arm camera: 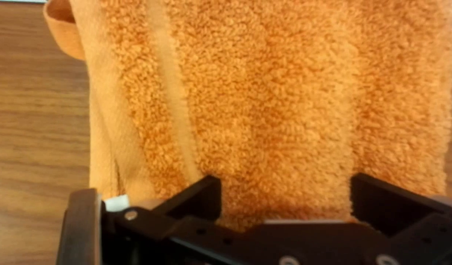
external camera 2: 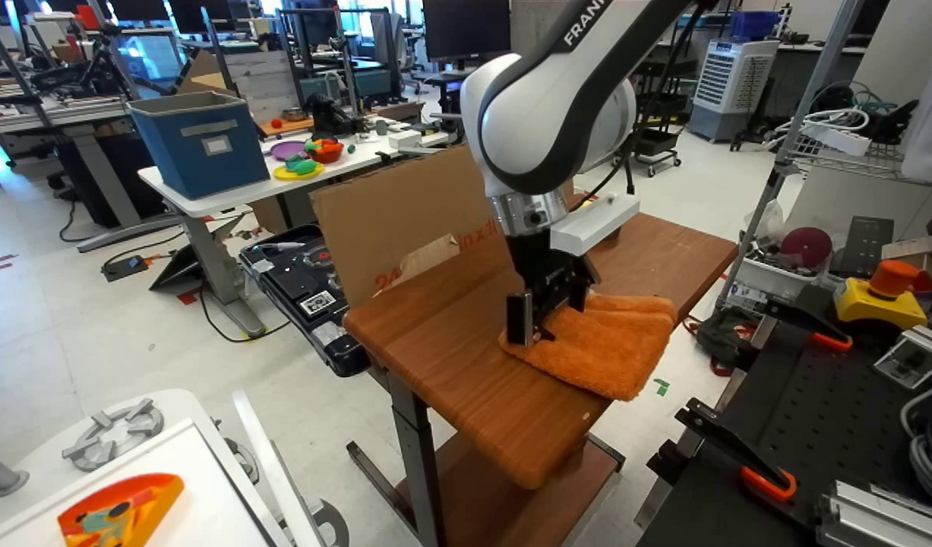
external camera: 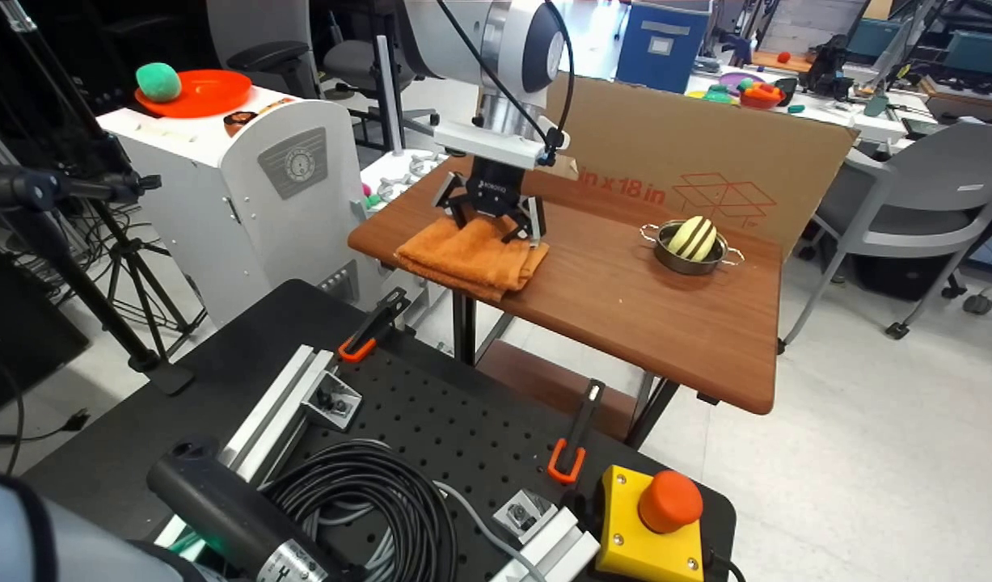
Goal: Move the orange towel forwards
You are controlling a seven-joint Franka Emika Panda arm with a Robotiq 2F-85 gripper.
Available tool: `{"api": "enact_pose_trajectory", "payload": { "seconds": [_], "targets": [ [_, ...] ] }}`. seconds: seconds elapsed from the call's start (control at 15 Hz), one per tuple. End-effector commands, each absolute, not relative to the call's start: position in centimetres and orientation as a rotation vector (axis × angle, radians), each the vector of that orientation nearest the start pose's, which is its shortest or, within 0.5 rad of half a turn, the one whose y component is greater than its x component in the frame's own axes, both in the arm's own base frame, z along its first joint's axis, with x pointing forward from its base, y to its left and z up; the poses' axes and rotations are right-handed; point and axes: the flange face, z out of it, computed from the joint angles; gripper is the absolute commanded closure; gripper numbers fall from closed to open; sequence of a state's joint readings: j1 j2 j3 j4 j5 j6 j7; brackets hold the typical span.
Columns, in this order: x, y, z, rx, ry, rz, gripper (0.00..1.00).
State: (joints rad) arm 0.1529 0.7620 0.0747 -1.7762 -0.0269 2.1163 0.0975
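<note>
The orange towel (external camera: 475, 257) lies folded and thick on the brown table, with a corner reaching over the table's edge. It also shows in an exterior view (external camera 2: 614, 342) and fills most of the wrist view (arm camera: 281, 92). My gripper (external camera: 491, 230) points down over the towel's far part, and it shows in an exterior view too (external camera 2: 553, 319). In the wrist view the gripper (arm camera: 286, 187) has its two fingers wide apart, with towel cloth visible between them. The fingertips are at the towel's surface; whether they press into it I cannot tell.
A small metal pot (external camera: 683, 264) with a yellow-and-dark striped object (external camera: 694, 238) in it stands on the table (external camera: 649, 331). A cardboard sheet (external camera: 625, 153) stands along the table's back. A black pegboard bench (external camera: 455, 420) with clamps stands close by.
</note>
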Motion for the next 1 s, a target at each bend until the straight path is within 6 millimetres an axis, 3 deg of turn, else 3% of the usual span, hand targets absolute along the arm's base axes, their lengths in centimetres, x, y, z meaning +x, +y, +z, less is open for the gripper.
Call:
{"api": "enact_pose_trajectory", "payload": {
  "seconds": [0.0, 0.2, 0.4, 0.67, 0.73, 0.8, 0.93],
  "targets": [
    [57.2, 14.7, 11.3, -3.116, -0.231, 0.534, 0.00],
    [58.8, 16.3, 14.0, -3.137, -0.248, 0.332, 0.00],
    [59.2, 17.2, 17.4, -3.138, -0.262, 0.266, 0.00],
    [55.6, 16.6, 22.8, -3.077, -0.294, 0.606, 0.00],
    [57.9, 17.2, 20.0, -3.115, -0.282, 0.511, 0.00],
    [57.6, 17.2, 21.2, -3.115, -0.284, 0.523, 0.00],
    [57.7, 17.2, 21.3, -3.116, -0.284, 0.514, 0.00]
  ]
}}
